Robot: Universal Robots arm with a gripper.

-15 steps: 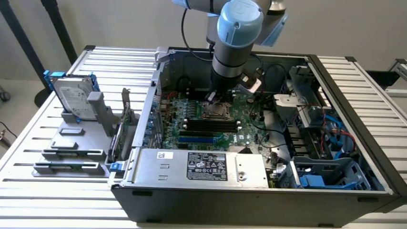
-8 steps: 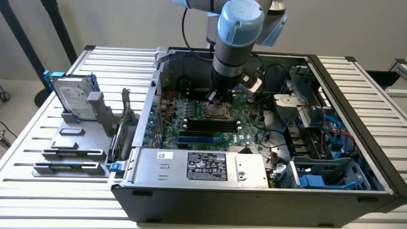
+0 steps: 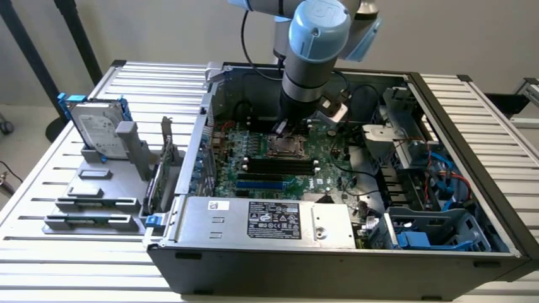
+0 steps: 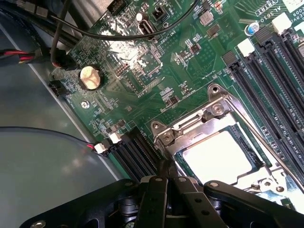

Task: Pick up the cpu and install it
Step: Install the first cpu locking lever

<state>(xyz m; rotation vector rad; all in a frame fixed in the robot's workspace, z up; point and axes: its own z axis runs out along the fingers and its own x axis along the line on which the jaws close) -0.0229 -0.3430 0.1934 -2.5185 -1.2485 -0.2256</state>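
The cpu (image 4: 216, 156), a flat square with a bright silvery top, lies inside the open socket frame (image 4: 213, 107) on the green motherboard (image 4: 142, 66). My gripper (image 4: 165, 172) is shut, its dark fingertips pressed together at the socket's edge, right beside the cpu's rim, with nothing visibly between them. In the exterior view the arm reaches down into the open computer case, and the gripper (image 3: 284, 129) hovers just over the socket (image 3: 286, 149) in the middle of the board.
Black memory slots (image 3: 278, 165) run beside the socket. A grey labelled metal box (image 3: 269, 221) fills the case's front. Cables and drive bays (image 3: 421, 189) crowd the exterior view's right. A silver hard drive with blue brackets (image 3: 94, 129) stands on a rack outside the case.
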